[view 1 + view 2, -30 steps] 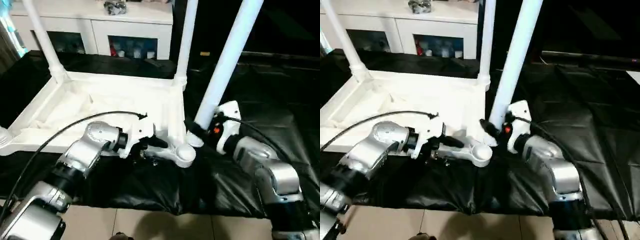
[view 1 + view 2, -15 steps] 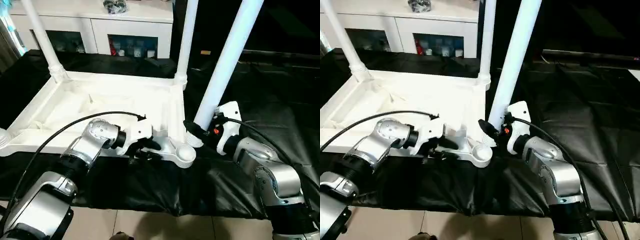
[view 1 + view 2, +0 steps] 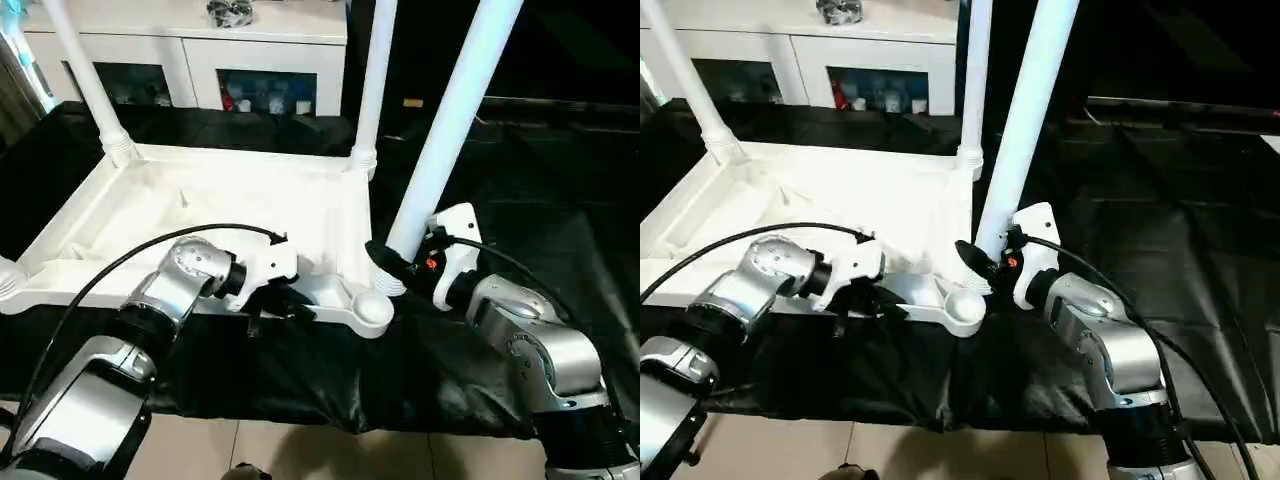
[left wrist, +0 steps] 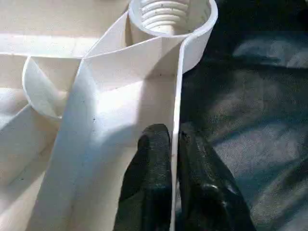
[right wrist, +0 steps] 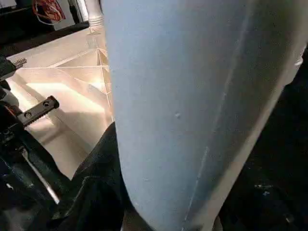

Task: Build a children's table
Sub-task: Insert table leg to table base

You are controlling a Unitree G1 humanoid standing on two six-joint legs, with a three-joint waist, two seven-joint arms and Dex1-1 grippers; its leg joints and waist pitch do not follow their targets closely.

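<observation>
- Left gripper [image 4: 174,159] is closed on the thin side wall of the upturned table top [image 3: 200,215]: one black finger [image 4: 149,178] inside the wall, the other outside, wall pinched between them.
- Grip point is on the near edge of the top, just short of the near right corner socket [image 4: 171,17]. That socket is empty, with threads visible inside it.
- Right gripper [image 3: 385,262] is clamped around the lower end of a white leg [image 3: 450,130], just above its base collar. A black finger [image 5: 96,183] wraps the leg's side in the right wrist view.
- Held leg tilts up and to the right. Its foot sits just beside the empty corner socket, at the top's right edge, not in it.
- Table top lies ribbed side up on a black sheet [image 3: 540,230] covering the work surface.
- Two more legs stand upright in the far corner sockets: far-left leg [image 3: 85,85], far-right leg [image 3: 372,85].
- Round white part [image 3: 8,278] at the near left corner of the top, at the picture edge. Cannot tell more.
- Black cable [image 3: 130,265] arcs from the left forearm [image 3: 150,320] over the top to the left wrist. Another cable [image 3: 1180,370] runs along the right arm [image 3: 540,350].
- White cabinet [image 3: 200,50] with glass doors behind the sheet. Small dark object [image 3: 230,12] on it, too small to identify.
- Tiled floor [image 3: 330,450] shows below the sheet's near edge.
</observation>
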